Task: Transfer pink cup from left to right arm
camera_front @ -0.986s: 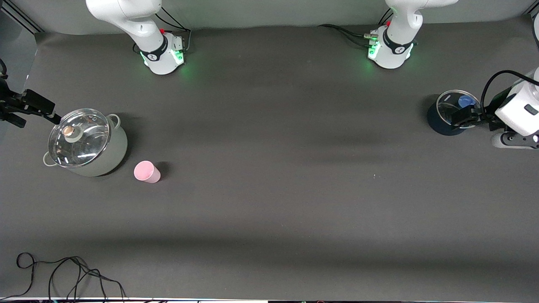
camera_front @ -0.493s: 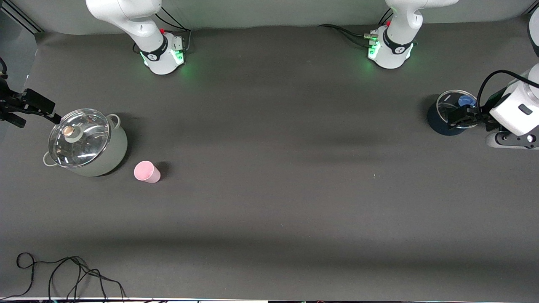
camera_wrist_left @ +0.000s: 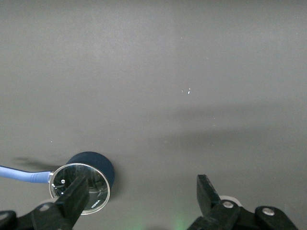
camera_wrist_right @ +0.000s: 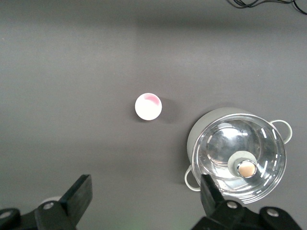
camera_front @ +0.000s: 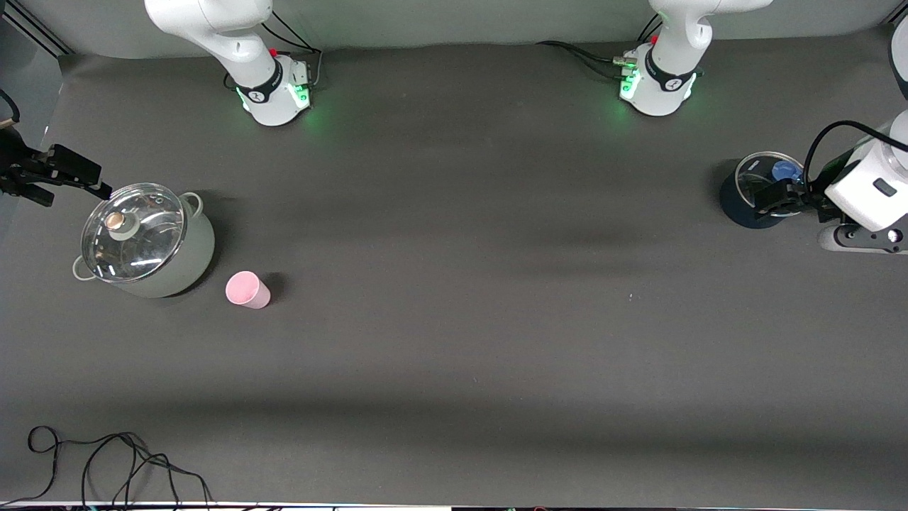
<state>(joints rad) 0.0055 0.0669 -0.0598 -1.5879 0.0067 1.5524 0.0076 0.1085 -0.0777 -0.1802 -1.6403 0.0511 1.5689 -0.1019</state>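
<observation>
The pink cup (camera_front: 247, 289) stands on the dark table near the right arm's end, beside a grey pot and nearer the front camera than it. It also shows in the right wrist view (camera_wrist_right: 148, 106). My right gripper (camera_front: 67, 181) is open and empty, up in the air at the table's edge next to the grey pot; its open jaws show in its wrist view (camera_wrist_right: 144, 191). My left gripper (camera_front: 770, 199) is open and empty over a dark blue pot at the left arm's end, far from the cup; its wrist view (camera_wrist_left: 139, 196) shows the wide-open jaws.
The grey pot (camera_front: 198, 248) has a glass lid and shows in the right wrist view (camera_wrist_right: 199, 129). The dark blue pot (camera_front: 731, 202) with a glass lid shows in the left wrist view (camera_wrist_left: 96, 160). A black cable (camera_front: 106, 461) lies near the front edge.
The right gripper has drifted slightly toward the robots' side beside the grey pot. The left gripper has shifted a little over the dark blue pot. The cup has not moved.
</observation>
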